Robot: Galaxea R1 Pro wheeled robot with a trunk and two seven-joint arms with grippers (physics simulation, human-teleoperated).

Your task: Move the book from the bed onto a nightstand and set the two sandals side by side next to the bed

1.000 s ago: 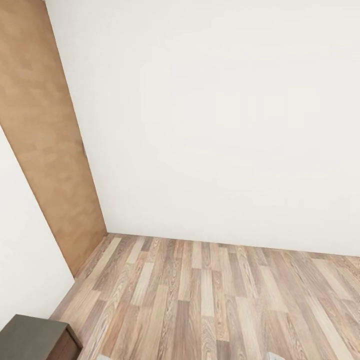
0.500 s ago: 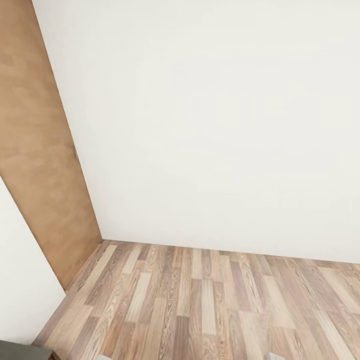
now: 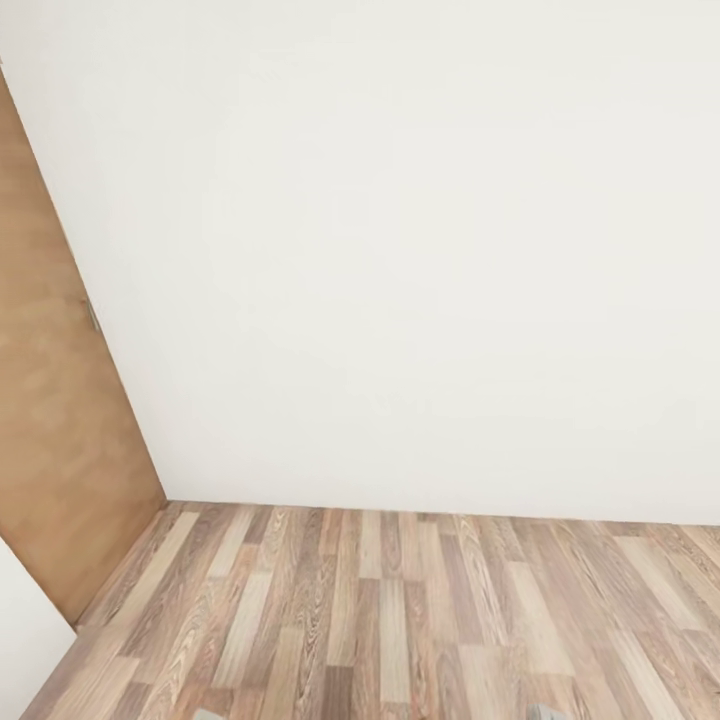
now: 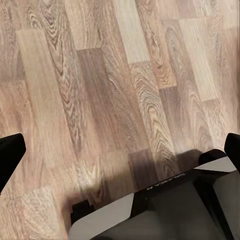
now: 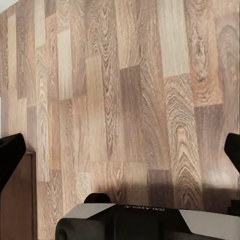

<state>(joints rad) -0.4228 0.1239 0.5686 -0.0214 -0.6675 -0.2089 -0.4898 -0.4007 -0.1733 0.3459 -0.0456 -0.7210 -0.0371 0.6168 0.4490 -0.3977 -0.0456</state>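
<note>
The book, the bed and the two sandals are out of view. My left gripper [image 4: 120, 150] hangs open over bare wood-plank floor [image 4: 125, 75], its black fingertips [image 4: 10, 155] wide apart with nothing between them. My right gripper [image 5: 120, 150] is open too, above the same kind of floor, and it holds nothing. A dark-brown wooden panel [image 5: 17, 200] shows at the edge of the right wrist view; I cannot tell whether it belongs to a nightstand or to the bed frame.
In the head view a plain white wall [image 3: 420, 250] stands close ahead, meeting the plank floor [image 3: 400, 620]. A light-brown door [image 3: 50, 420] is on the left wall. The grey and black housing of each gripper shows at the bottom of its wrist view.
The head view has swung to the right: the door has slid toward the left edge and the dark furniture corner at the lower left has left the picture.
</note>
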